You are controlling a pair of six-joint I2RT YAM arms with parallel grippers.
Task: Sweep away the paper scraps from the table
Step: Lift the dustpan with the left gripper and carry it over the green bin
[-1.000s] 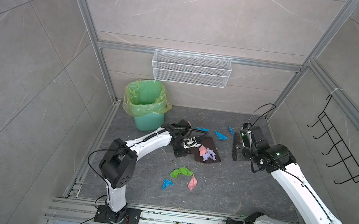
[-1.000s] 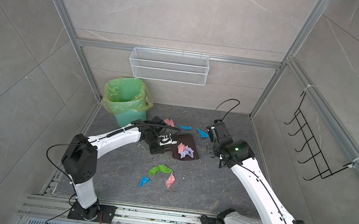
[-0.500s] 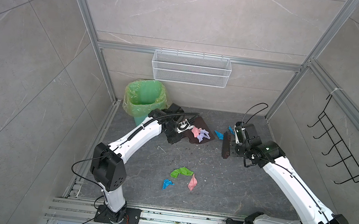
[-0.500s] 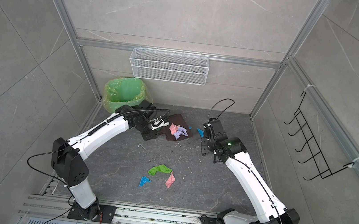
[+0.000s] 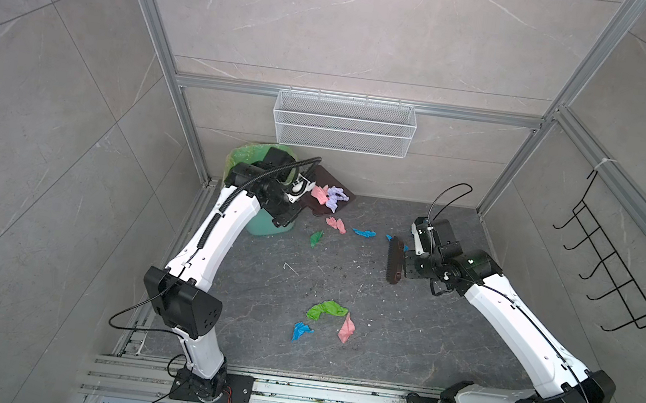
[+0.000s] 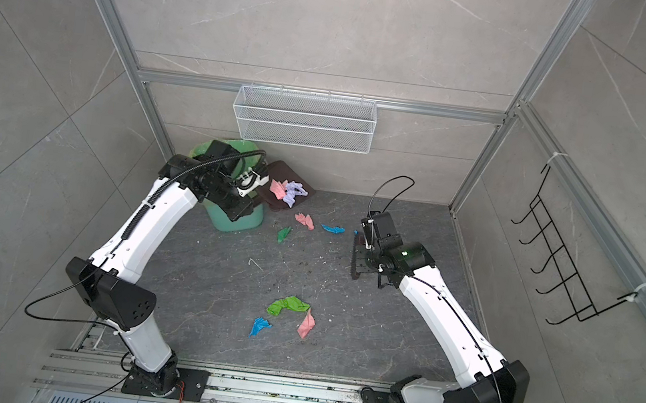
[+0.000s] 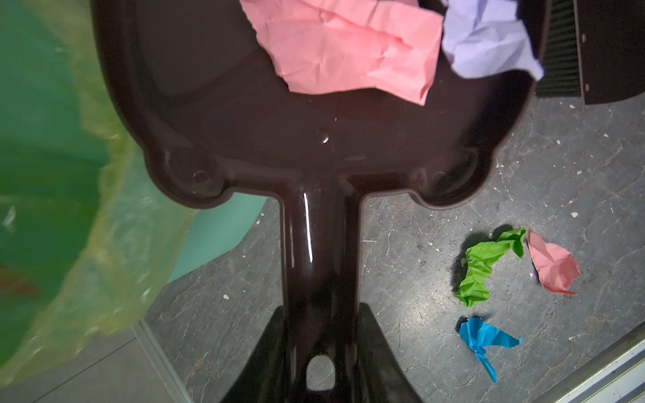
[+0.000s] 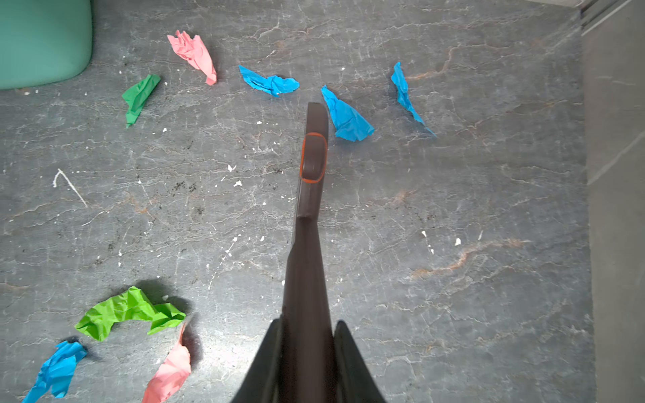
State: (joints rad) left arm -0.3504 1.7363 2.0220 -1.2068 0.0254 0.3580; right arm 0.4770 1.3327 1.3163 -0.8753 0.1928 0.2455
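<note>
Top views, step: I am holding the dustpan (image 5: 326, 176) raised just beside the bin (image 5: 250, 151) with my left tool (image 5: 296, 191). I judge this to be the emptying step.
Top views, load: a pink scrap (image 5: 319, 193) and a lilac scrap (image 5: 334, 199) are lying in the pan.
Top views, remainder: more paper scraps (image 5: 327, 309) are lying on the surface (image 5: 442, 342), one cluster towards the front rail and a row near the bin.
Top views, right side: my right tool (image 5: 410, 263) is carrying the brush (image 5: 393, 261), well apart from the front cluster.
Left wrist, grip: my left tool (image 7: 319, 349) is pinching the dustpan handle (image 7: 319, 261) from both flanks, a contact the top views are hiding.
Left wrist, position: the bin liner (image 7: 52, 174) is showing along one wall of the pan. The pan is not over the opening.
Right wrist, grip: my right tool (image 8: 307, 349) is pressing together on the brush handle (image 8: 310, 209).
Right wrist, extra: three blue scraps (image 8: 345, 115) are lying beyond the brush end; in the top views, brush and arm are covering most of two. The dustpan is not showing here.
Next move: it is calling for the pan over the bin mouth, then a slow tip, since light paper could fall outside.
</note>
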